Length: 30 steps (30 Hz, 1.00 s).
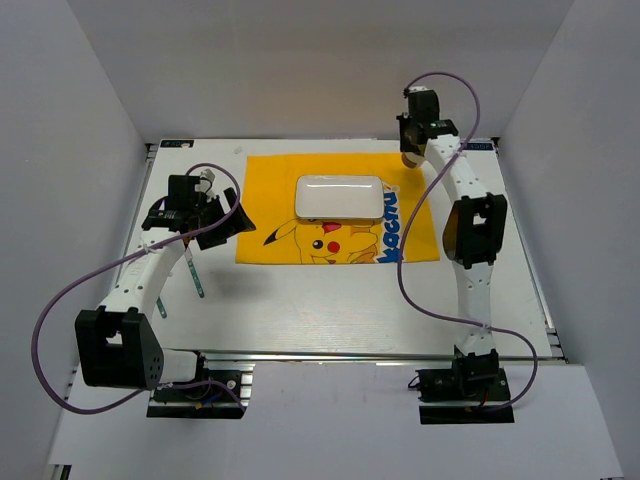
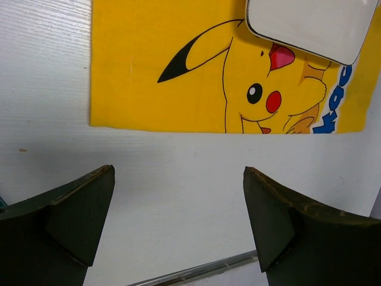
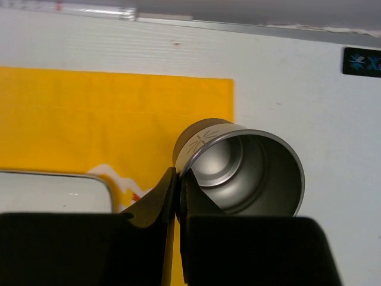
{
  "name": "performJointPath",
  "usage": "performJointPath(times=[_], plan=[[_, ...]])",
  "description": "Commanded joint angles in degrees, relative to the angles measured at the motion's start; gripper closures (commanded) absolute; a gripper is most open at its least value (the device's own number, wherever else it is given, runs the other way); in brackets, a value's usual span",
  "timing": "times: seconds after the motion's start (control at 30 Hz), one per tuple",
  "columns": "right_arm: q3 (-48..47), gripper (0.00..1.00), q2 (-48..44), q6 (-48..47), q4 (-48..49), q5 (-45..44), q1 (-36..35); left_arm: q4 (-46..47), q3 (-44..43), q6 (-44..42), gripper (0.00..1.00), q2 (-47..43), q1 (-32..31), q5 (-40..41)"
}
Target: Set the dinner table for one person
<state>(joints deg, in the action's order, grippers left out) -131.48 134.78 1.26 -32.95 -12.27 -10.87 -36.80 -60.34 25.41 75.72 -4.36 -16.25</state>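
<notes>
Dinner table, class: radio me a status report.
Left gripper open, empty. Right gripper shut on steel cup rim. Dinner table: plate on yellow placemat. Nothing visibly in the way.

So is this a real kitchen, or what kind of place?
Probably a robot practice booth, not a kitchen. Plain white walls box in the dinner table, a left arm and a right arm are bolted at its near edge, and the right gripper pinches a metal cup by a yellow placemat.

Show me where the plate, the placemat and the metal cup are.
white plate [image 1: 340, 197], top view, its middle.
yellow placemat [image 1: 265, 190], top view, bare left part.
metal cup [image 3: 268, 173], right wrist view, inside wall.
</notes>
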Motion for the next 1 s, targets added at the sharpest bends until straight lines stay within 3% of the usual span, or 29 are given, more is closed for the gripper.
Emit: performJointPath(times=[0.0,0.3,0.77,0.83,0.87,0.9,0.97], plan=[[-1.8,1.00,2.9,-4.1,2.8,4.1,-1.2,1.3,0.7,-1.1,0.02,-0.6,0.1,-0.6],[-5.8,1.00,8.9,-7.4,9.3,4.9,-3.5,1.7,0.9,-1.7,0.02,-0.8,0.1,-1.3],[-5.5,1.00,8.4,-7.6,7.7,1.1,-3.8,1.4,0.8,-1.5,0.02,-0.2,0.1,-0.6],[-5.5,0.91,7.8,-7.8,7.2,0.8,-3.8,1.4,0.9,-1.4,0.02,-0.4,0.1,-0.4],[-5.3,0.80,7.6,-7.9,7.2,0.8,-3.8,1.3,0.7,-1.5,0.02,-0.2,0.1,-0.4],[-5.1,0.60,7.4,-7.8,7.2,0.8,-3.8,1.3,0.7,-1.5,0.02,-0.1,0.1,-0.3],[-5.1,0.44,6.9,-7.8,6.7,1.6,-3.8,1.1,0.7,-1.4,0.02,-0.1,0.1,0.3]])
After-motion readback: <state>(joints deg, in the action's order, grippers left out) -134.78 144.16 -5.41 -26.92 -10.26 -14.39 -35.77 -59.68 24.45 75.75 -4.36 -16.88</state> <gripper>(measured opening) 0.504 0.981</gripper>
